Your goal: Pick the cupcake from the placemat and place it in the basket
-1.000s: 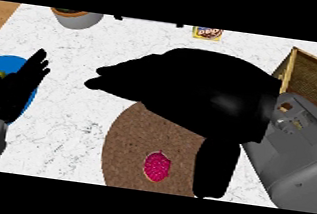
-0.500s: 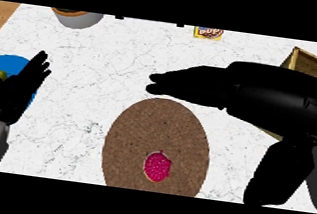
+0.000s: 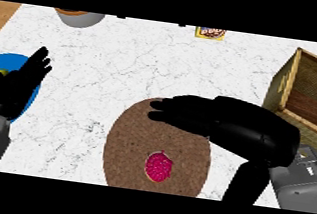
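Pink cupcake (image 3: pixel 158 166) on the placemat (image 3: pixel 128 143), just beside the right robot hand (image 3: pixel 242 131)

Right hand (image 3: pixel 247 133), fingers extended, hovers over the placemat (image 3: pixel 126 147) — the cupcake (image 3: pixel 158 166) lies there untouched.

Pink cupcake (image 3: pixel 159 166), brown woven placemat (image 3: pixel 130 143), white marbled counter (image 3: pixel 159 64), blue plate (image 3: pixel 7 63)

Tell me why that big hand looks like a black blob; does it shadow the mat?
Head view: the right hand is black with only faint highlights, so it reads as a silhouette; no distinct shadow shows on the placemat; the cupcake looks evenly lit.
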